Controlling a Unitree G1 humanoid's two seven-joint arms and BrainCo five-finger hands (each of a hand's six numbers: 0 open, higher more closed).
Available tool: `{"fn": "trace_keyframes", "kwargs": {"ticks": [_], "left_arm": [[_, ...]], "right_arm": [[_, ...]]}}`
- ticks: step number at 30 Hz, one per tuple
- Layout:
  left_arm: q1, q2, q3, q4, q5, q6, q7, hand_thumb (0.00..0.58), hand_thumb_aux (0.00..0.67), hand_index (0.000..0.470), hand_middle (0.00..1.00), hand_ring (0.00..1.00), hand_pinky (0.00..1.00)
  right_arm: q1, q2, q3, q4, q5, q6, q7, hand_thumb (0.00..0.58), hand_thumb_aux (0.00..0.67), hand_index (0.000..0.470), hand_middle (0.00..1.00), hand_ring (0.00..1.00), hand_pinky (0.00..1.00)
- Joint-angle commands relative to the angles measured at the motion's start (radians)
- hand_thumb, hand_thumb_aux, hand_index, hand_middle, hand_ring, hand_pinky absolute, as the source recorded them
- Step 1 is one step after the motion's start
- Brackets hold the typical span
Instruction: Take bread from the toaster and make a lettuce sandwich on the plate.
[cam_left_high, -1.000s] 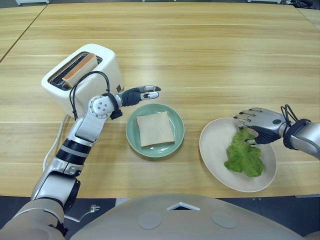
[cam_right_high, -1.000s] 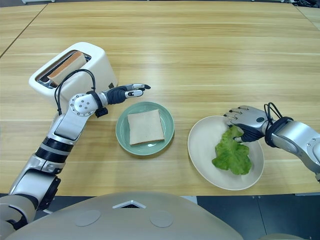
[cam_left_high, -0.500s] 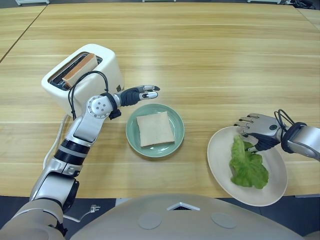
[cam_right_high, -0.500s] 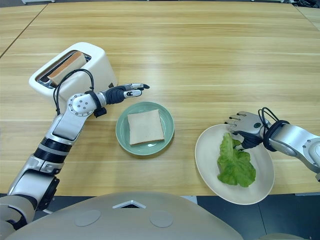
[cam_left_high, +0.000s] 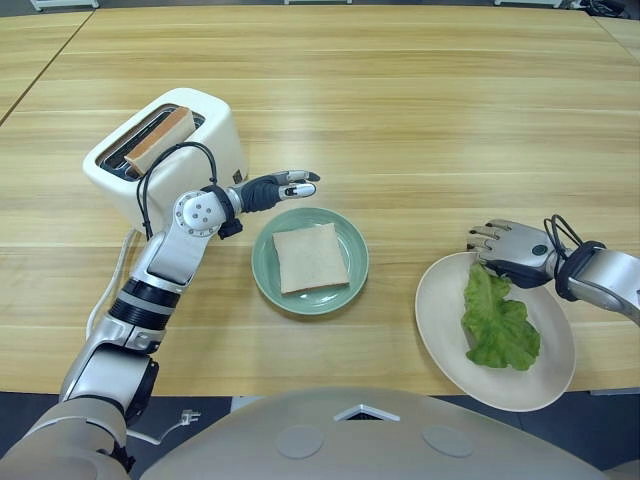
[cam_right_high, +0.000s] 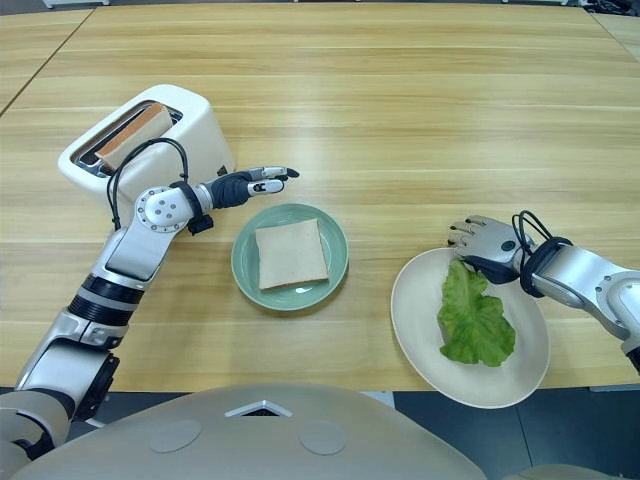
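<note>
Likely a meeting room or lab (hard to tell which): wide wooden tables (cam_left_high: 420, 110) set side by side

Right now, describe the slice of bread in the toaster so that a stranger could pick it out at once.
On the wooden table, look to the left side for the white toaster. The slice stands on edge in its top slot, brown crust showing. The other slice lies flat on the green plate, so this is the only upright one.

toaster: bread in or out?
In. A bread slice sticks up out of the slot of the toaster; a second slice lies flat on the green plate.
</note>
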Motion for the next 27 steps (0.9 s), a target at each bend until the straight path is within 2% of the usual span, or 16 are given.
{"fn": "trace_keyframes", "kwargs": {"ticks": [1, 2, 3, 4, 5, 6, 10, 16, 23, 27], "left_arm": [[-0.018, -0.006, -0.004, 0.019, 0.011, -0.002, 0.005, 0.000, 0.000, 0.000, 0.00, 0.00, 0.00], [-0.019, -0.007, -0.004, 0.021, 0.013, -0.003, 0.006, 0.000, 0.000, 0.000, 0.00, 0.00, 0.00], [-0.019, -0.007, -0.005, 0.022, 0.013, -0.003, 0.007, 0.000, 0.000, 0.000, 0.00, 0.00, 0.00], [-0.021, -0.008, -0.006, 0.025, 0.014, -0.005, 0.008, 0.000, 0.000, 0.000, 0.00, 0.00, 0.00], [-0.022, -0.008, -0.007, 0.027, 0.014, -0.006, 0.008, 0.000, 0.000, 0.000, 0.00, 0.00, 0.00], [-0.023, -0.008, -0.008, 0.029, 0.015, -0.007, 0.009, 0.000, 0.000, 0.000, 0.00, 0.00, 0.00], [-0.028, -0.010, -0.012, 0.035, 0.018, -0.009, 0.011, 0.000, 0.000, 0.000, 0.00, 0.00, 0.00], [-0.030, -0.010, -0.015, 0.041, 0.022, -0.012, 0.016, 0.000, 0.000, 0.000, 0.00, 0.00, 0.00], [-0.033, -0.013, -0.016, 0.052, 0.034, -0.017, 0.018, 0.000, 0.000, 0.000, 0.00, 0.00, 0.00], [-0.033, -0.015, -0.013, 0.054, 0.040, -0.020, 0.017, 0.000, 0.000, 0.000, 0.00, 0.00, 0.00]], "right_arm": [[-0.093, 0.043, 0.049, 0.095, -0.072, 0.020, -0.061, 0.574, 0.604, 0.424, 0.00, 0.00, 0.00], [-0.110, 0.052, 0.063, 0.122, -0.085, 0.020, -0.078, 0.545, 0.504, 0.354, 0.00, 0.00, 0.00], [-0.131, 0.067, 0.079, 0.155, -0.103, 0.025, -0.104, 0.487, 0.402, 0.282, 0.00, 0.00, 0.00], [-0.152, 0.081, 0.099, 0.195, -0.123, 0.029, -0.132, 0.331, 0.231, 0.162, 0.00, 0.00, 0.00], [-0.172, 0.095, 0.119, 0.232, -0.142, 0.034, -0.158, 0.258, 0.171, 0.120, 0.00, 0.00, 0.00], [-0.193, 0.105, 0.135, 0.264, -0.155, 0.036, -0.180, 0.000, 0.000, 0.000, 0.00, 0.00, 0.00], [-0.271, 0.131, 0.178, 0.335, -0.179, 0.047, -0.263, 0.000, 0.000, 0.000, 0.00, 0.00, 0.00], [-0.307, 0.094, 0.137, 0.272, -0.129, 0.060, -0.294, 0.000, 0.000, 0.000, 0.00, 0.00, 0.00], [-0.208, 0.001, 0.022, 0.078, -0.039, 0.040, -0.301, 0.000, 0.000, 0.000, 0.00, 0.00, 0.00], [-0.176, -0.006, 0.006, 0.060, 0.004, 0.012, -0.276, 0.000, 0.000, 0.000, 0.00, 0.00, 0.00]]}}
